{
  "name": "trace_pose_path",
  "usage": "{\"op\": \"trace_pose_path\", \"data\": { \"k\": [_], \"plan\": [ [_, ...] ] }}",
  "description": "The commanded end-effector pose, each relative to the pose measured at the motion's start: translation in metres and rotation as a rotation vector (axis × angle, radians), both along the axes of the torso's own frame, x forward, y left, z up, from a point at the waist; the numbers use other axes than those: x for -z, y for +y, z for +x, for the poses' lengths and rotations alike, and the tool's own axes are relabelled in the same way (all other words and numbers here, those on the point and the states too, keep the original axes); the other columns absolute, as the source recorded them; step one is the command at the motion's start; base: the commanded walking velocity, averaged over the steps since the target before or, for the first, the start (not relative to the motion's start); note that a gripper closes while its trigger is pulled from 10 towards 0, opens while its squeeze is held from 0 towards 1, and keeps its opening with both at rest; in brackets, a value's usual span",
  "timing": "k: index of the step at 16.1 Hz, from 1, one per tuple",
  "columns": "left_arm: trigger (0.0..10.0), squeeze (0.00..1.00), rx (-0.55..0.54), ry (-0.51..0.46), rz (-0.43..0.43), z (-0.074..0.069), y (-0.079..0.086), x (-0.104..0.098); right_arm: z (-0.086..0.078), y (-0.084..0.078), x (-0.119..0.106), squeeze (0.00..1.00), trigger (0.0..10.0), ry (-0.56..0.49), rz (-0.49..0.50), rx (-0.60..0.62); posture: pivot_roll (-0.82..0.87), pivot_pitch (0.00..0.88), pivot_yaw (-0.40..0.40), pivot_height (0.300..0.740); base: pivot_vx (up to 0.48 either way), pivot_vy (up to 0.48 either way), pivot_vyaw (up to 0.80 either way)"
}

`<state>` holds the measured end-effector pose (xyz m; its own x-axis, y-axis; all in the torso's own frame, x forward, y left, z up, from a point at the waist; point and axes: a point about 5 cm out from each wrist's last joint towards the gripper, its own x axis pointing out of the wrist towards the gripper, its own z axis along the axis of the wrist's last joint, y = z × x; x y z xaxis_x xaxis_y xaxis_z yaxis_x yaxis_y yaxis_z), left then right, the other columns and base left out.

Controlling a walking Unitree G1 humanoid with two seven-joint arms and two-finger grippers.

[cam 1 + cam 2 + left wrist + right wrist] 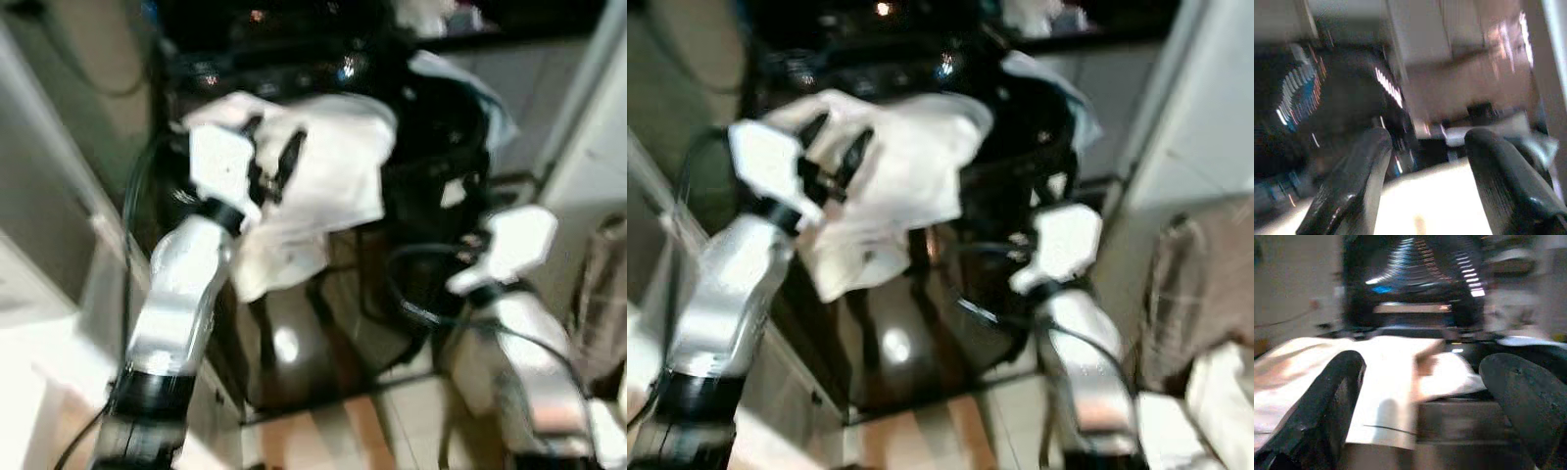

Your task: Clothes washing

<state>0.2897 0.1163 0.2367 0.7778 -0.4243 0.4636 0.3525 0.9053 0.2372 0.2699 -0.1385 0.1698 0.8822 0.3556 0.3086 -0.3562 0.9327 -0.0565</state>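
Near the upper middle of the frame, one white cloth [323, 186] lay draped over the dark front edge of the washing machine [431, 147], part of it hanging down. The left gripper [277, 166] was moving over the cloth with its two fingers spread, gripping nothing. The right gripper [1425, 382] (lower right, well apart from the cloth) also stood open. The cloth looked light, soft and limp; I would pinch a bunched fold at its upper edge.
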Motion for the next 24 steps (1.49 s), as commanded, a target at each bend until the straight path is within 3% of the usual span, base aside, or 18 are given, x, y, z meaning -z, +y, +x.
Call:
{"op": "trace_pose_path", "data": {
  "k": [1, 4, 6, 8, 17, 20, 24],
  "plan": [
    [10.0, 0.0, -0.032, 0.064, 0.053, -0.004, 0.004, 0.014, 0.003, 0.005, 0.001, 0.0, 10.0, 0.004, 0.003, -0.033, -0.09, 0.0, 0.026, 0.74, 0.0, 0.0, 0.0],
    [10.0, 0.0, -0.105, 0.165, 0.019, -0.024, 0.01, 0.026, 0.011, 0.016, -0.003, 0.0, 10.0, 0.013, 0.034, -0.101, -0.04, 0.0, -0.007, 0.74, 0.0, 0.0, 0.0],
    [10.0, 0.0, -0.121, 0.211, -0.025, -0.033, 0.01, 0.028, 0.005, 0.019, -0.002, 0.0, 10.0, 0.039, 0.059, -0.128, -0.03, 0.0, -0.02, 0.74, 0.0, 0.0, 0.0],
    [10.0, 0.0, -0.152, 0.242, -0.058, -0.035, 0.016, 0.029, 0.002, 0.026, 0.013, 0.0, 10.0, 0.091, 0.056, -0.158, -0.02, 0.0, -0.024, 0.74, 0.0, 0.0, 0.0],
    [10.0, 0.0, -0.191, 0.297, -0.007, -0.055, 0.028, 0.022, 0.037, 0.06, 0.046, 0.0, 10.0, 0.189, 0.077, -0.175, 0.1, 0.054, 0.013, 0.74, 0.0, 0.0, 0.0],
    [10.0, 0.0, -0.167, 0.368, -0.013, -0.062, 0.025, 0.034, 0.052, 0.073, 0.059, 0.0, 10.0, 0.226, 0.038, -0.189, 0.11, 0.064, 0.007, 0.74, 0.0, 0.0, 0.0],
    [10.0, 0.0, -0.172, 0.373, -0.016, -0.061, 0.024, 0.034, 0.073, 0.084, 0.036, 0.0, 10.0, 0.155, 0.034, -0.199, 0.11, 0.055, -0.011, 0.74, 0.0, 0.0, 0.0]
  ]
}}
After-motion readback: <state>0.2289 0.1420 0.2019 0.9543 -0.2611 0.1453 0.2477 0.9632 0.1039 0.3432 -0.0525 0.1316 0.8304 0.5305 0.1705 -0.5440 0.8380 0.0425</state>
